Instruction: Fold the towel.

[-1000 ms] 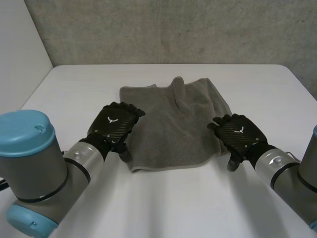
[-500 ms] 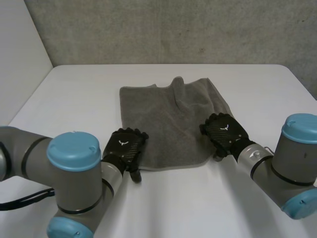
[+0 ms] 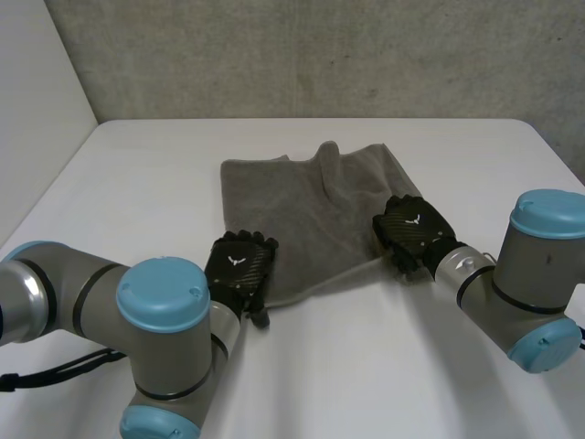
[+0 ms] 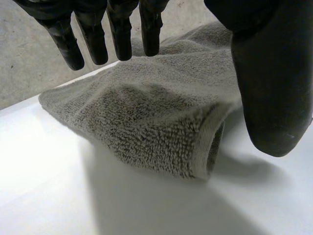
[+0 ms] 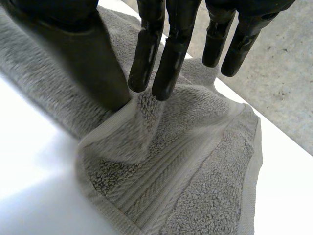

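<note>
Grabbing the two near corners is the step in hand, I think. The grey towel [image 3: 311,210] lies spread out in the middle of the white table [image 3: 366,366], w/ a little bump sticking up at its far edge.

The right hand [image 3: 409,229] is on the near right corner. Its fingers [image 5: 166,63] & thumb press in on the cloth from two sides. The cloth bunches up between them, so it looks like a pinch.

The left hand [image 3: 239,270] is at the near left corner. Its fingers [image 4: 120,34] are straight & hang over the corner w/o touching it. Its thumb is just beside the corner. So that hand is open & has hold of nothing. The corner curls up a bit off the table there.

Next move, my guess: the left hand needs to close its fingers & thumb on its corner, so both sides are held. Then both hands should lift & carry the near edge over to the far edge, going at the same speed, so the fold comes out even. Two things to watch: the right pinch has only a small bit of cloth, so it could slip, & the far bump may need a pat flat.
</note>
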